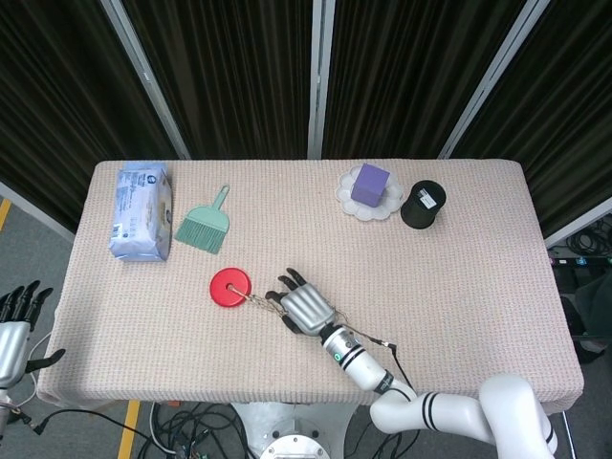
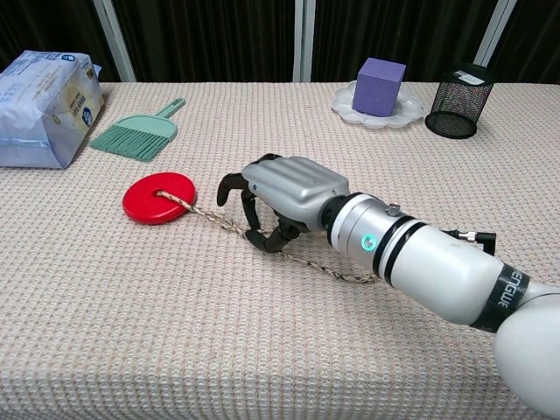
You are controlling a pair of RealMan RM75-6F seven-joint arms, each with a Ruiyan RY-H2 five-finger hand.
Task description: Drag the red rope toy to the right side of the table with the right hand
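On the desk (image 1: 459,277), left to right: one blue-and-white soft pack (image 1: 142,211), one green hand brush (image 1: 203,228), one red rope toy (image 1: 230,287), one white plate (image 1: 356,204) with one purple block (image 1: 370,183) on it, one black mesh cup (image 1: 423,204).

Covered in a pale, nubby woven cloth. Behind it, dark curtains (image 1: 229,67) with light slanted bars. Grey floor at the sides, with cables under the near edge.

Off the desk at far left, low down: left hand (image 1: 11,330), fingers a little apart, holding nothing.

Left of middle, toward the near edge: red disc of the toy lying flat, its tan rope (image 2: 289,254) running right along the cloth. Right hand (image 2: 282,194) placed over the rope just right of the disc, palm down, fingers (image 2: 254,214) curled onto the rope and thumb tucked under. Hard to tell whether really pinched or only pressed down.

Open cloth all the way to the right edge; plate and cup far back, well apart from the toy.
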